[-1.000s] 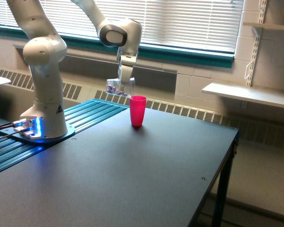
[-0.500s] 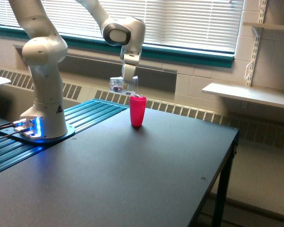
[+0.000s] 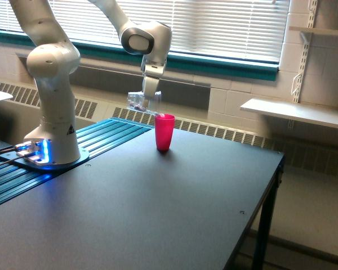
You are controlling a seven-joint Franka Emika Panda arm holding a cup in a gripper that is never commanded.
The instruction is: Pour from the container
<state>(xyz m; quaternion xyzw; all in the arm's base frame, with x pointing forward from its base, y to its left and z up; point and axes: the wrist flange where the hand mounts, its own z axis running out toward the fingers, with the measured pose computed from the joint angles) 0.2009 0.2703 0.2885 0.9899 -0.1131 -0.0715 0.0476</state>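
One big dark table (image 3: 158, 208) fills the frame, its far edge running along a radiator under the window blinds (image 3: 214, 25), and there on the ribbed blue strip at the table's edge on the exterior view's left stands the white arm (image 3: 50, 84), base lit blue. Up it goes, off the top, and down it bends over the far part of the table, wrist turned so the gripper points roughly level. Below that wrist, the gripper (image 3: 150, 97) has the container (image 3: 142, 102) pinched at its open end, jaws closed on the clear plastic, and the container lies tipped nearly on its side in the air, bottom toward the exterior view's left, mouth toward the pink cup (image 3: 164, 132). Reddish-brown bits show through its wall. The pink cup stands upright near the far edge, rim just below and beside the container's mouth; whether the two touch, I cannot tell.
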